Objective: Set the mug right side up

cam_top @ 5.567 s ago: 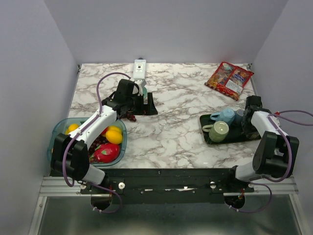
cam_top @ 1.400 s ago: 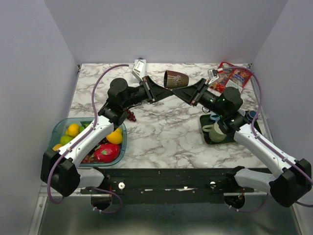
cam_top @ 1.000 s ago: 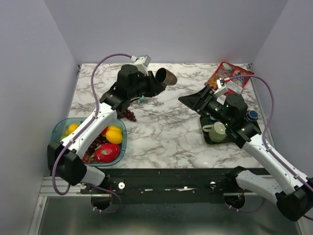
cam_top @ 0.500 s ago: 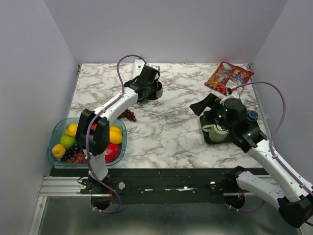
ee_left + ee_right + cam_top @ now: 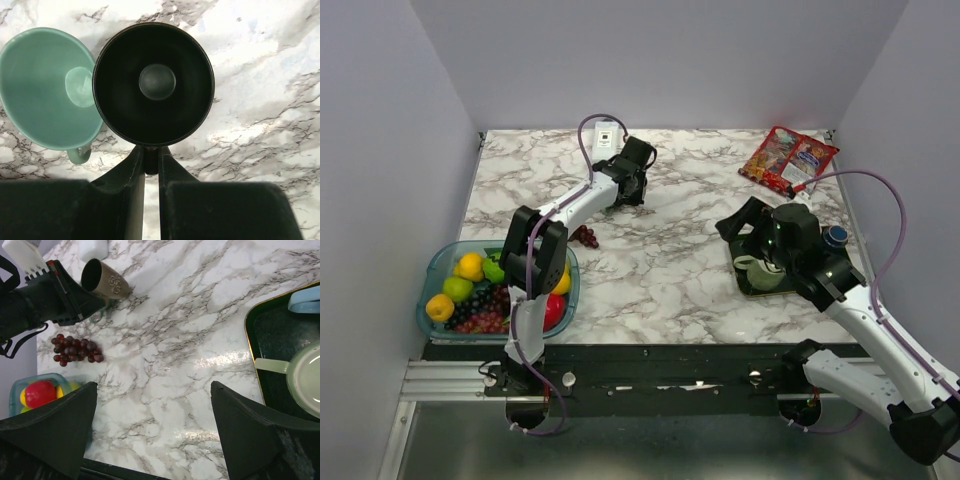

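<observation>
- Two arms are out: your left arm (image 5: 570, 205) stretches to the far side of the table (image 5: 670, 260), wrist pointing down. Your right arm (image 5: 850, 300) hangs over the tray (image 5: 745, 285).
- Beside the mug (image 5: 155, 115) sits a green cup (image 5: 40, 90), rims touching. Grapes (image 5: 585, 237) lie near, and the fruit bin (image 5: 433, 268) is near left.
- Your left claw (image 5: 151, 150) is narrow, pinching the mug's handle, with the mug mouth up. Your right claw (image 5: 154, 390) gapes wide and holds nothing.

Brown mug (image 5: 110, 285), black inside; teal cup (image 5: 45, 90); grey-veined white marble table (image 5: 680, 270).
</observation>
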